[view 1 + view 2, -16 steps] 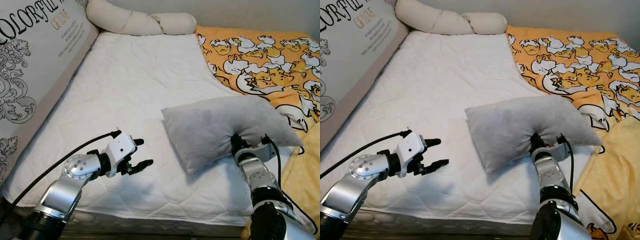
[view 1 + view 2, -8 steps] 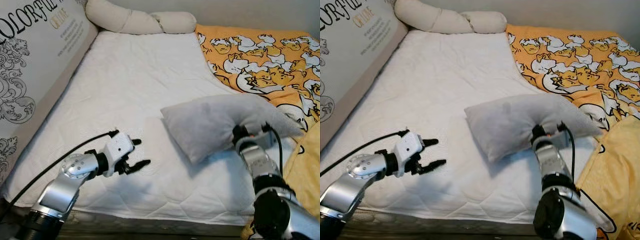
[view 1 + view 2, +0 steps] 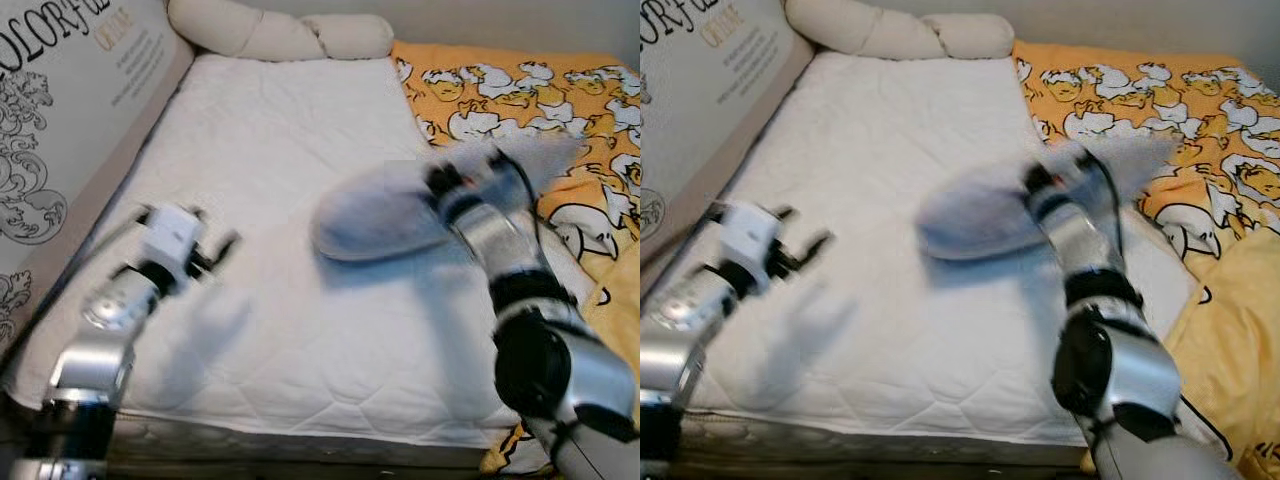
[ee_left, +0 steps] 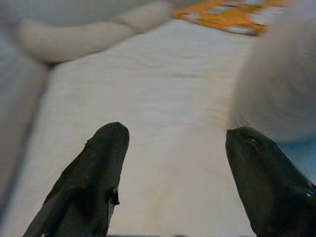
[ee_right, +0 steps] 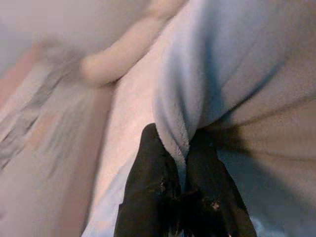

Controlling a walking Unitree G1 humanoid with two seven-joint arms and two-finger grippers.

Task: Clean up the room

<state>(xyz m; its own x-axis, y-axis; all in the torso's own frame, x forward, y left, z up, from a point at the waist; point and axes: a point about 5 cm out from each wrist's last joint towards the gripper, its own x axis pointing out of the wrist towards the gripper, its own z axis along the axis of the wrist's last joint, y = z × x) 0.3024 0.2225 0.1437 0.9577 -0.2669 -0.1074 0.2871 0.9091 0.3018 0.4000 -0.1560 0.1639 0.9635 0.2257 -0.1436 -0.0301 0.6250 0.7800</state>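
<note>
A grey pillow (image 3: pixel 372 212) hangs blurred above the middle of the white mattress (image 3: pixel 280 120), lifted off the sheet. My right gripper (image 3: pixel 442 182) is shut on the pillow's edge; in the right wrist view the two black fingers (image 5: pixel 148 163) pinch a fold of grey fabric (image 5: pixel 232 64). My left gripper (image 3: pixel 218 250) hovers over the left side of the mattress, apart from the pillow. It stands open in the left wrist view (image 4: pixel 173 133), with nothing between its fingers and the pillow (image 4: pixel 276 84) off to one side.
A long cream bolster (image 3: pixel 280 35) lies across the head of the bed. An orange duck-print blanket (image 3: pixel 540 90) covers the right side, with a yellow part (image 3: pixel 615 310) hanging at the near right. A printed panel (image 3: pixel 60 110) lines the left edge.
My right arm has swung the pillow up off the mattress and toward the bed's head. My left arm has moved left and back, away from the pillow. Both are blurred by motion.
</note>
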